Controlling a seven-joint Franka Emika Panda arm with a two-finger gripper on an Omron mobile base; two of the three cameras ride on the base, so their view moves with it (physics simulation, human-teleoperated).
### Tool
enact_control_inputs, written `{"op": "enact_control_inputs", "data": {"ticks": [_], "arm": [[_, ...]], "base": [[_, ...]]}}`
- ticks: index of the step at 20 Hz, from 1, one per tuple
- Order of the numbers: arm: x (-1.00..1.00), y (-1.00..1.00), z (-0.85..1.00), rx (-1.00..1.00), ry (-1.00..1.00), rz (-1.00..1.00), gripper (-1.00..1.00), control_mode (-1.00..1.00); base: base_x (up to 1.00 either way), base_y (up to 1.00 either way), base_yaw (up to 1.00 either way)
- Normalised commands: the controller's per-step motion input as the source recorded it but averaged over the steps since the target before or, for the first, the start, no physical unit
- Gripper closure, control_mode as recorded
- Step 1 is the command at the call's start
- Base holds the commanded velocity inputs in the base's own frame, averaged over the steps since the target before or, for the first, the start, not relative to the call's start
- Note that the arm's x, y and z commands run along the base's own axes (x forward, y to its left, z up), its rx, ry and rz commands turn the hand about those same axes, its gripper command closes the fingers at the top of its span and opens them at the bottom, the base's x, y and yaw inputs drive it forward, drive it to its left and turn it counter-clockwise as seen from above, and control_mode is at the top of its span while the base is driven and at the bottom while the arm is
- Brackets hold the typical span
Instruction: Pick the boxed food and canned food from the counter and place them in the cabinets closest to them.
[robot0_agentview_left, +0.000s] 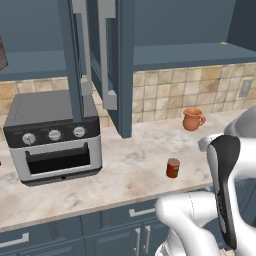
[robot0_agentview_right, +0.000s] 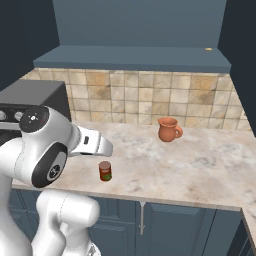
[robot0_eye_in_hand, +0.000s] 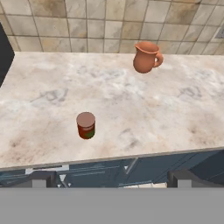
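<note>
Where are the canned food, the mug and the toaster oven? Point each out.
canned food (robot0_eye_in_hand: 85, 126): hand view, on its red side wall.
mug (robot0_agentview_right: 167, 129): right base view, on its terracotta body.
toaster oven (robot0_agentview_left: 60, 159): left base view, on its front door.

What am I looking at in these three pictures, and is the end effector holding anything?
A white robot arm faces a kitchen counter. Two pictures come from cameras on its base, behind it to the left and right; the third looks along the hand. The counter carries a small red can near the front edge, a terracotta mug by the tiled wall, and a toaster oven to the left. Above, a cabinet stands open. The end effector is open and holds nothing.
</note>
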Motion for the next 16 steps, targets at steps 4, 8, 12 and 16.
{"op": "enact_control_inputs", "data": {"ticks": [4, 8, 12, 16], "arm": [[0.18, 0.01, -0.26, 0.00, 0.10, 0.00, -1.00, -1.00], [0.17, 0.00, -0.26, 0.00, 0.07, 0.00, -1.00, -1.00], [0.09, 0.00, -0.24, 0.01, 0.02, 0.00, -1.00, -1.00], [0.05, 0.00, -0.26, 0.03, 0.00, 0.01, -1.00, -1.00]], "base": [[0.00, 0.00, 0.00], [0.00, 0.00, 0.00], [0.00, 0.00, 0.00], [0.00, 0.00, 0.00]]}}
